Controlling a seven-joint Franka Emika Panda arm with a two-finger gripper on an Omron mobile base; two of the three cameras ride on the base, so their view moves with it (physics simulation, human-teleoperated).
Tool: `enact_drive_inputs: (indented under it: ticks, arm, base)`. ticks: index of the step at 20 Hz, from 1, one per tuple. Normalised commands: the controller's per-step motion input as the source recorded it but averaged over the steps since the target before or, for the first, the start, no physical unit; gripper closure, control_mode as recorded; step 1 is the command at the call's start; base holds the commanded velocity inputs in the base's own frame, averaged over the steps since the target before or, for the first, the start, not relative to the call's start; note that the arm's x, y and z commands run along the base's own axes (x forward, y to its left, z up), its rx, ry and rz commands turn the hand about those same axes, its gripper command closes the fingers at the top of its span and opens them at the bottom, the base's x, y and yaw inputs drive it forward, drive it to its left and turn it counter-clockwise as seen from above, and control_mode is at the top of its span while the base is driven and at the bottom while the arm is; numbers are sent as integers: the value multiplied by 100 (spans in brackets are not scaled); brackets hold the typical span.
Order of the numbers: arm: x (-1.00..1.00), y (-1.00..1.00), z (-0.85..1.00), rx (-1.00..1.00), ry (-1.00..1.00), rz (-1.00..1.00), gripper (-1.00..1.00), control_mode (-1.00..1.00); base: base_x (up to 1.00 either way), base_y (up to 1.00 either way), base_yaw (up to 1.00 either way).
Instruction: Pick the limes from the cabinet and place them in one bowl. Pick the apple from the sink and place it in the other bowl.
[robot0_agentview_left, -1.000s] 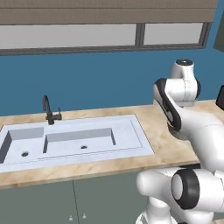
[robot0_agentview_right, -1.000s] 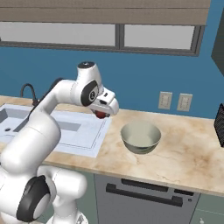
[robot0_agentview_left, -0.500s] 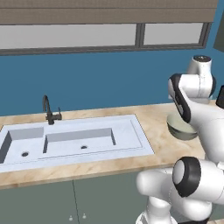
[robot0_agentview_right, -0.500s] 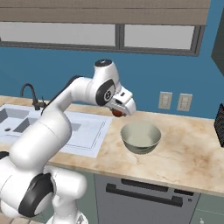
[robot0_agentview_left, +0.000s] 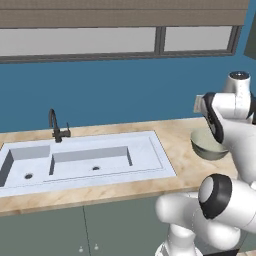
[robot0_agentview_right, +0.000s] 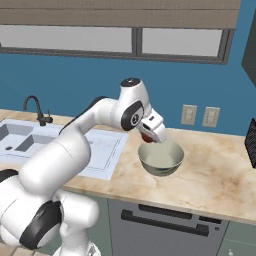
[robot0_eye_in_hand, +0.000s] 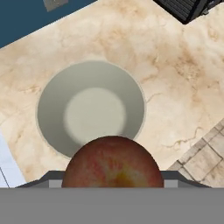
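Above the grey bowl (robot0_eye_in_hand: 90, 108) on the table (robot0_eye_in_hand: 175, 78), fingers (robot0_agentview_right: 148, 136) pinching the apple (robot0_eye_in_hand: 113, 162), held over the bowl's rim, apparently ready for dropping in.

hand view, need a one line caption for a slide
Hand holding a red apple just above the empty grey bowl on the marble counter.

The white arm is rising from the lower left of the right base frame, bending at mid-frame and angling down to the right. Its end effector (robot0_agentview_right: 151, 134) is clamping the red apple (robot0_eye_in_hand: 113, 162) between its fingers.
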Motion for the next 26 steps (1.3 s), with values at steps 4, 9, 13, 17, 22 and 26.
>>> enact_drive_inputs:
  ticks: [4, 9, 13, 17, 22, 26]
  arm:
    - [1, -15, -13, 3, 1, -2, 100, -100]
    - [0, -6, -57, 6, 9, 0, 100, -100]
    - [8, -11, -47, 3, 1, 0, 100, -100]
    - [23, 0, -28, 6, 0, 3, 100, -100]
    - [30, -2, -23, 3, 4, 5, 100, -100]
    - [18, 0, -24, 4, 0, 7, 100, -100]
  base:
    - [0, 0, 0]
    - [0, 0, 0]
    - [0, 0, 0]
    - [0, 0, 0]
    - [0, 0, 0]
    - [0, 0, 0]
